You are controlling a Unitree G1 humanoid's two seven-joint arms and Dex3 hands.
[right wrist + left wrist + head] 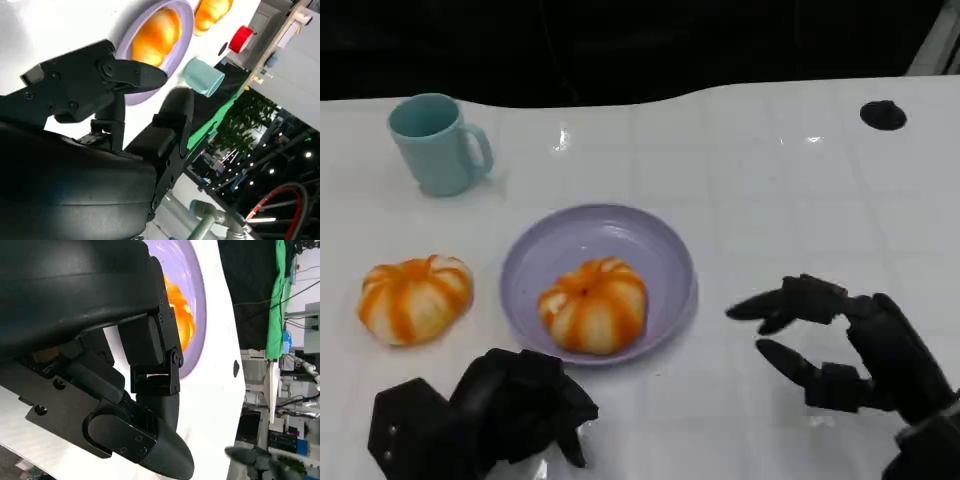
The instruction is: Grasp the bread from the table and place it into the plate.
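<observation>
One orange-and-white striped bread (594,305) lies inside the purple plate (665,240) at the table's middle. A second bread (415,297) sits on the white table to the plate's left. My left hand (510,405) is low at the front, just before the plate, with fingers curled in and nothing in them. My right hand (840,350) hovers to the right of the plate, thumb and fingers apart, holding nothing. The left wrist view shows my left hand (100,365) with the plate (197,290) and its bread (180,315) beyond. The right wrist view has the plate (185,20) and both breads (157,35).
A teal mug (438,143) stands at the back left, also caught in the right wrist view as the mug (202,77). A small black round mark (883,115) sits at the back right. The table's far edge runs against a dark background.
</observation>
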